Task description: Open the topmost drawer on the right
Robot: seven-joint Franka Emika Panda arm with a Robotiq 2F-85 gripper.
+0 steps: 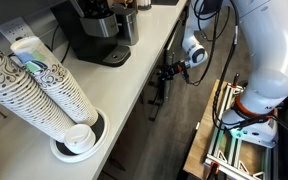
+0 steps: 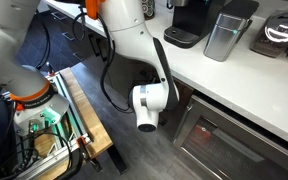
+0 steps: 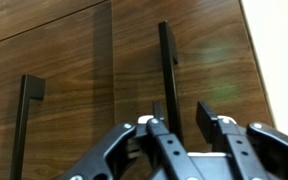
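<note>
Though not yet gripped, handle (image 3: 167, 70): slim dark bar, off-centre between the jaws.
topmost drawer (image 3: 209, 60): shut, straight ahead in wrist view, under surface (image 1: 129, 85).
end effector (image 3: 184, 130): partly closed, holding nothing.
next: centre on bar, close firmly, pull straight out, no twisting.

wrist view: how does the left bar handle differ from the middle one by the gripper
The left bar handle starts lower in frame and sits off to the side; the middle bar handle reaches higher and runs down to the gripper. Both are slim, dark, on wood-grain fronts.
</note>
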